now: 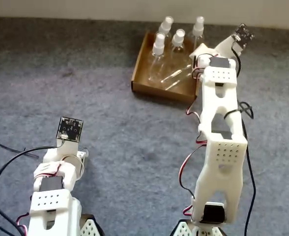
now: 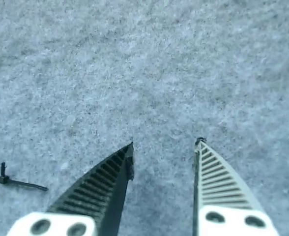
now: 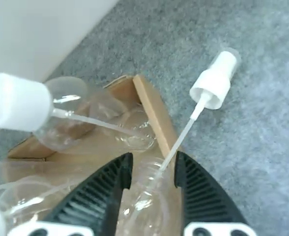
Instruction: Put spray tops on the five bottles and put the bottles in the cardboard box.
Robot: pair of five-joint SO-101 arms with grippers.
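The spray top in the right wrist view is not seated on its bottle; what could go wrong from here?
The spray top hangs loose, only its tube in the bottle that the right gripper holds; it may fall out when the bottle moves. The four capped bottles in the cardboard box stand close by and could be knocked over.

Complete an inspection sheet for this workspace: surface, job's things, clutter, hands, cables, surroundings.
Surface: grey carpet, no spills seen.
Job's things: four capped bottles stand in the box; the fifth bottle has its spray top off the neck, tube inside.
Clutter: black tie on the carpet.
Hands: left hand open, empty; right hand shut on the fifth bottle.
Cables: black lead on the carpet by the left arm; wires along the right arm.
Surroundings: pale wall behind the box.
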